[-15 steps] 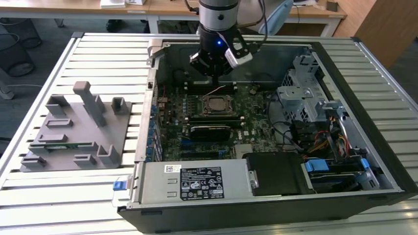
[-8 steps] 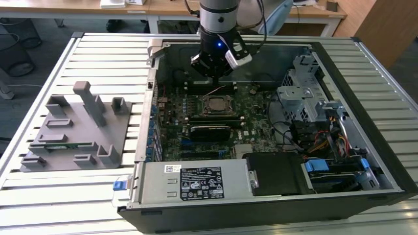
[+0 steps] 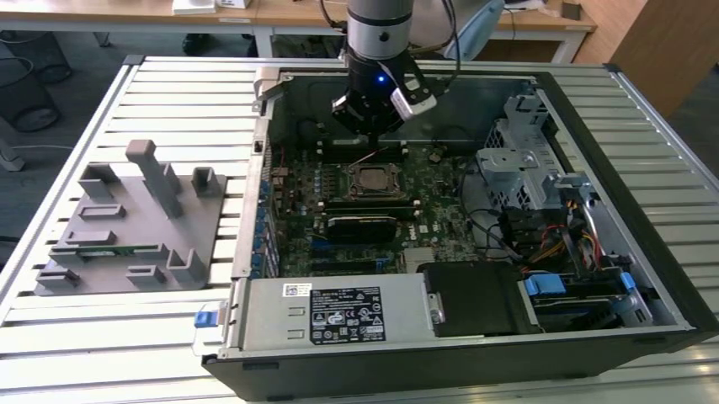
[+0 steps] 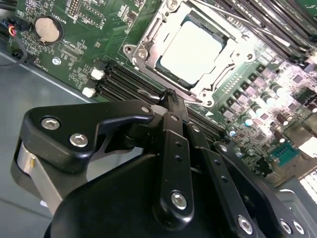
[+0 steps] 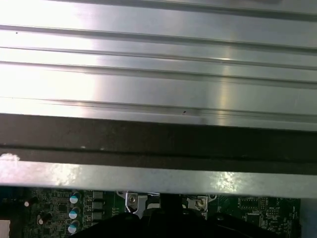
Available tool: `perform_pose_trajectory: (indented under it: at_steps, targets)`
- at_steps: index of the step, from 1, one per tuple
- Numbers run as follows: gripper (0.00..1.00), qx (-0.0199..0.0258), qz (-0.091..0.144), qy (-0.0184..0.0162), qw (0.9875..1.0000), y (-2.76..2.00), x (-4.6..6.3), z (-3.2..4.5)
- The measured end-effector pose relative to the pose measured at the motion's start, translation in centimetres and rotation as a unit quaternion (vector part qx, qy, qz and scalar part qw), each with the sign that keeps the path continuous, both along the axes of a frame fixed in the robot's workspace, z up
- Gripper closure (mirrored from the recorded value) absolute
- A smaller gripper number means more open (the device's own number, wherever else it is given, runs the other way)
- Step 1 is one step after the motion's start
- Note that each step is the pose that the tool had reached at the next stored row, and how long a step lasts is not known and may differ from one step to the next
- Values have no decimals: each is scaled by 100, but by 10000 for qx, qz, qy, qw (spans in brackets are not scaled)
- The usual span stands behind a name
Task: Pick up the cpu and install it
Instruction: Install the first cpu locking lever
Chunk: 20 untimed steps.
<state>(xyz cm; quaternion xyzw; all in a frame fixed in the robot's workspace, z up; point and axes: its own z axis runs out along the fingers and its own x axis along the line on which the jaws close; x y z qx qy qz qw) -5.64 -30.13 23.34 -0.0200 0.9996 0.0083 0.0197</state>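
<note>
The cpu (image 3: 371,179), a small square chip with a silver-grey top, lies flat in the motherboard socket inside the open computer case (image 3: 629,252). In the second wrist view the cpu (image 4: 190,45) sits within the metal socket frame (image 4: 148,47). My gripper (image 3: 363,130) hangs just above and behind the socket, apart from the chip. Its black fingers (image 4: 171,106) are shut with nothing between them, tips over the memory slots beside the socket. A thin socket lever (image 3: 365,158) stands raised between gripper and chip.
A grey fixture rack (image 3: 130,219) stands on the slatted table at the exterior view's left, with a green memory stick (image 3: 107,249) in it. Inside the case are a power supply (image 3: 326,313), a black block (image 3: 477,296) and a drive cage (image 3: 528,168). The case wall (image 5: 158,141) is close by.
</note>
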Motion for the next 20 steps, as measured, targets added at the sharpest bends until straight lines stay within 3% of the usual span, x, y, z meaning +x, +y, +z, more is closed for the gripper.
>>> perform_pose_trajectory:
  at_steps: [20]
  targets:
    - [89,0,0,0,10000,53,77,-126]
